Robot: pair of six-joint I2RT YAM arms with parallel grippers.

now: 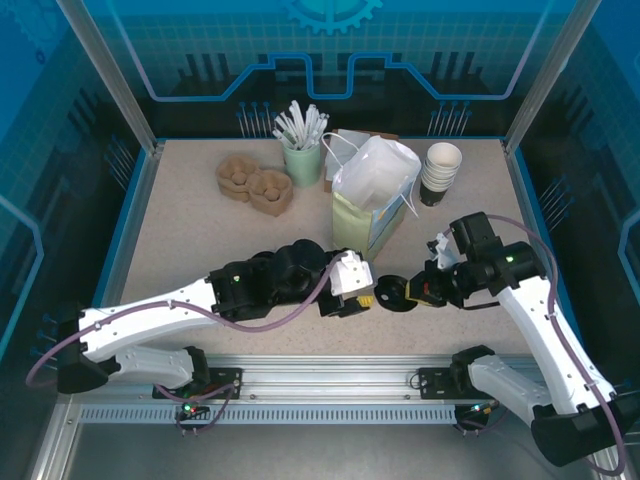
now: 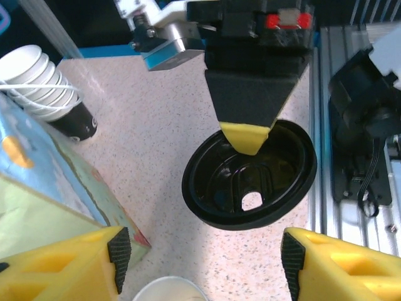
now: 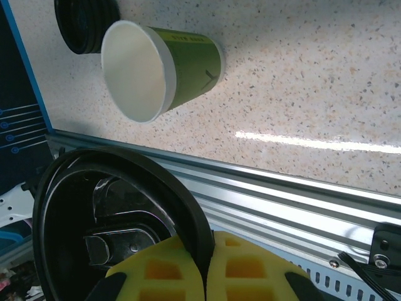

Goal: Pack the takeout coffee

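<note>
Left wrist: right end effector (image 2: 245,137) clamps the black lid (image 2: 250,182) beside the bag (image 2: 44,188), left end effector (image 2: 202,256) gapes empty; the cup (image 2: 169,291), seemingly uncapped, awaits lidding and bagging.

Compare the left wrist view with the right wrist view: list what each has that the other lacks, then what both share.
Left wrist, not right wrist: the paper bag, the stack of cups, the left pincer with jaws apart.
Right wrist, not left wrist: the side of the green cup, a black round thing beside it.
Both: the black lid pinched at its rim by the shut right pincer, the speckled table, the metal rail.
A white rim at the left wrist view's bottom edge may be that cup; I cannot tell.
</note>
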